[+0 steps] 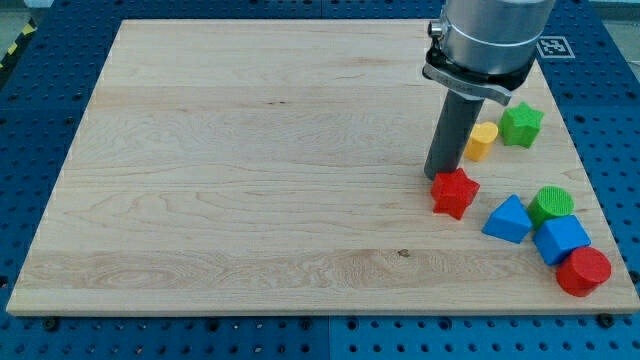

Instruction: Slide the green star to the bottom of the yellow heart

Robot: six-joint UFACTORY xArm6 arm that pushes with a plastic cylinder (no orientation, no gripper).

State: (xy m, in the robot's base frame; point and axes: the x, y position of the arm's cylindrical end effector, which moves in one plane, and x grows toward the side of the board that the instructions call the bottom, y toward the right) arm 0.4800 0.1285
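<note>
Green star (pixel 521 124) sits near the counter's (pixel 250 180) right edge, just right of the yellow heart (pixel 481 140). There is no claw; my tip (pixel 437 178) holds nothing, resting beside the red star (pixel 455 192). I should circle above the green star, then push down-left. Blue triangle (pixel 508 219) and green cylinder (pixel 552 203) crowd below.

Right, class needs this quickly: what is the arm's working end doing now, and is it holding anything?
No gripper: my tip holds nothing and rests on the board at the red star's upper left, below-left of the yellow heart.
</note>
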